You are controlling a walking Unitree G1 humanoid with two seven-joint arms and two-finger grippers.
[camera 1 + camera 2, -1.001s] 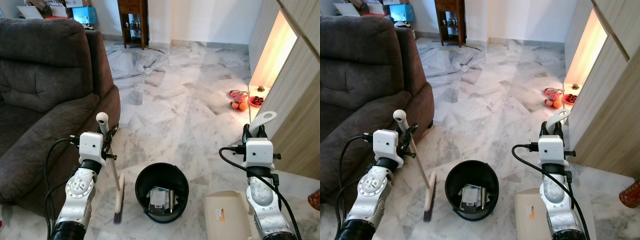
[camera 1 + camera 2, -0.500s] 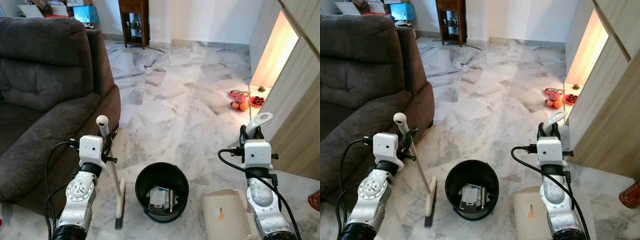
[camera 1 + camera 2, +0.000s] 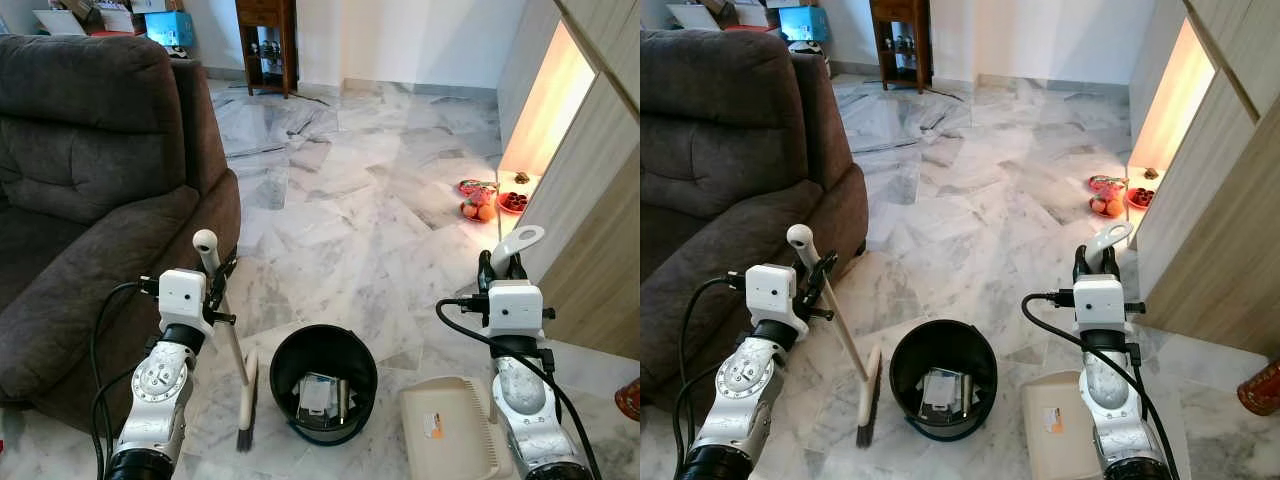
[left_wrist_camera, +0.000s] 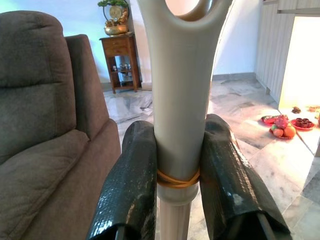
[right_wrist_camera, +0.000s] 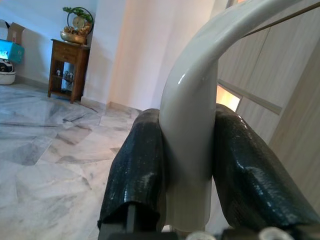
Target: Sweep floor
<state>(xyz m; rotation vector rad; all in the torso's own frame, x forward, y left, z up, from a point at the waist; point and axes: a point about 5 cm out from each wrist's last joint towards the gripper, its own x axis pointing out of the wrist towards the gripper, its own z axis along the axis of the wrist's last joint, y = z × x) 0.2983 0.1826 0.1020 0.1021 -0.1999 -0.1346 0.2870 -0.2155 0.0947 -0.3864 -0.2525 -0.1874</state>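
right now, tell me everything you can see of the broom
The broom is cream, plastic-looking, with a long thin handle ending in a rounded knob and a narrow head edged with dark bristles. It leans, head down on the marble floor just left of the black bin, knob up. The left hand is shut on its upper handle, where a rubber band wraps it. The sofa is on its left.
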